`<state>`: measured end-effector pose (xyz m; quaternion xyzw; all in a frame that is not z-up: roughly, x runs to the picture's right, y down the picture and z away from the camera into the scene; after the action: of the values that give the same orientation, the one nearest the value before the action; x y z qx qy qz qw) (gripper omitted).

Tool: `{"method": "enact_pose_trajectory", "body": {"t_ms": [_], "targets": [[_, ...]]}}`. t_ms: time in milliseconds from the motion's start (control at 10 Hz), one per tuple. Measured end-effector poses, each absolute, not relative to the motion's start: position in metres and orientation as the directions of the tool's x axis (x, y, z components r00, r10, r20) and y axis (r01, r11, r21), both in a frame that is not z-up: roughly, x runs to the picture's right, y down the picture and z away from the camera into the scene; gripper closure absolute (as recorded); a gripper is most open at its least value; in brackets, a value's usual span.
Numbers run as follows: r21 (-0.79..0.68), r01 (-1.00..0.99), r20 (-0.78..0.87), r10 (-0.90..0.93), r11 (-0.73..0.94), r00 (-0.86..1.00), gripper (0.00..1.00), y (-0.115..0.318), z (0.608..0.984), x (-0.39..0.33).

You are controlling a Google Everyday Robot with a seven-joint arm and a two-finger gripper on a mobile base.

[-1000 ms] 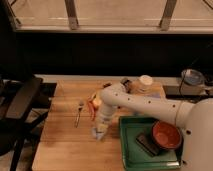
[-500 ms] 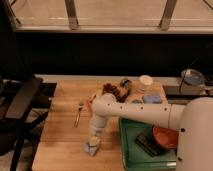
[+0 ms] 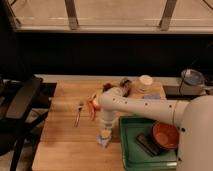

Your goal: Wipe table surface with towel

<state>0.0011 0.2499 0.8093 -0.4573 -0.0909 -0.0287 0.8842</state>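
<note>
A small pale bluish towel [image 3: 104, 142] lies on the wooden table [image 3: 60, 145] near its front middle. My gripper [image 3: 105, 134] points straight down onto the towel and hides most of it. The white arm [image 3: 145, 106] reaches in from the right, across the table's middle. The gripper stands just left of the green tray.
A green tray [image 3: 131, 156] at the front right holds a red bowl [image 3: 165, 135] and a dark block [image 3: 146, 144]. A fork [image 3: 78, 114] lies to the left. A red-orange object [image 3: 92, 107] sits beside the arm. A white cup [image 3: 145, 81] stands at the back, and a black chair [image 3: 20, 100] to the left.
The gripper with the towel went toward the table's front left, then came back right, close to the tray's left edge.
</note>
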Motion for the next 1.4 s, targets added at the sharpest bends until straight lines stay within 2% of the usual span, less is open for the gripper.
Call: {"method": "enact_pose_trajectory", "body": {"t_ms": [400, 900, 1200, 1400], "targets": [[-0.770, 0.196, 0.239, -0.011, 0.607, 0.971, 1.00, 0.232, 0.826, -0.019], [-0.767, 0.275, 0.330, -0.010, 0.580, 0.944, 1.00, 0.246, 0.812, -0.100], [-0.804, 0.244, 0.299, 0.015, 0.542, 0.954, 1.00, 0.261, 0.798, -0.098], [-0.835, 0.193, 0.248, 0.039, 0.515, 0.968, 1.00, 0.268, 0.793, -0.066]]}}
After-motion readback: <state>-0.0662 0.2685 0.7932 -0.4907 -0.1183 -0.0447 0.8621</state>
